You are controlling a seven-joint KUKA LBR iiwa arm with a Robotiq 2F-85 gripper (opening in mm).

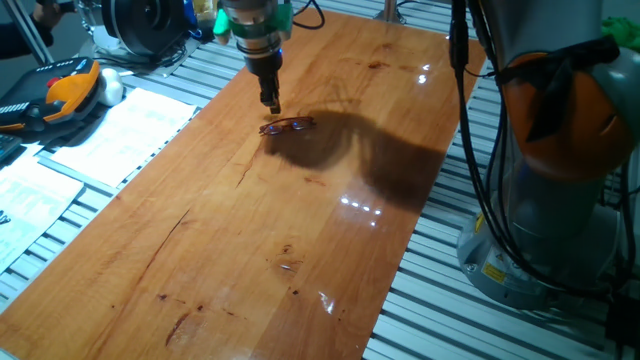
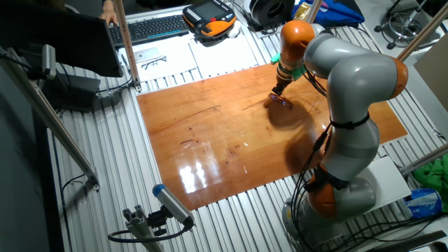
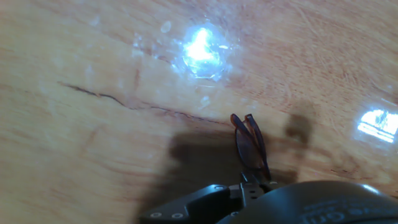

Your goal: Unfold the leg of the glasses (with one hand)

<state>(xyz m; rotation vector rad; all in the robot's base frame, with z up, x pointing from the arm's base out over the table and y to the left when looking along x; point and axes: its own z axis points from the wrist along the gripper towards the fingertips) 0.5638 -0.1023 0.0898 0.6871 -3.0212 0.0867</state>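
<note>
Status: the glasses (image 1: 288,126) appear folded, both slim legs lying close together along the frame in the hand view. The unfolding itself looks not yet done; on this evidence, the approach is still under way.

Item 1. Table (image 1: 250,250): varnished wood board, warm orange-brown, long grain lines, dark knots and a thin crack-like streak. Glossy; it throws back bright lamp glare. It rests on a ribbed aluminium-profile bench (image 1: 470,320). The near half of the board carries nothing but reflections.

Item 2. Glasses (image 3: 250,146): very thin reddish-brown wire frame, clear lenses, small and flat. They lie on the board toward its far end, inside the arm's shadow, nearer the far left corner than the right edge as seen in the first fixed view.

Item 3. Hand (image 1: 270,100): small black two-finger gripper under a green ring, on the orange and grey arm (image 2: 350,91). It stands upright just over one end of the glasses. There is no contact. The fingers look close together, fully shut, with no leg between them.

Item 4. Beyond the far left edge: white printed sheets (image 1: 120,135), matte, and an orange and black handheld pendant (image 1: 55,95).
</note>
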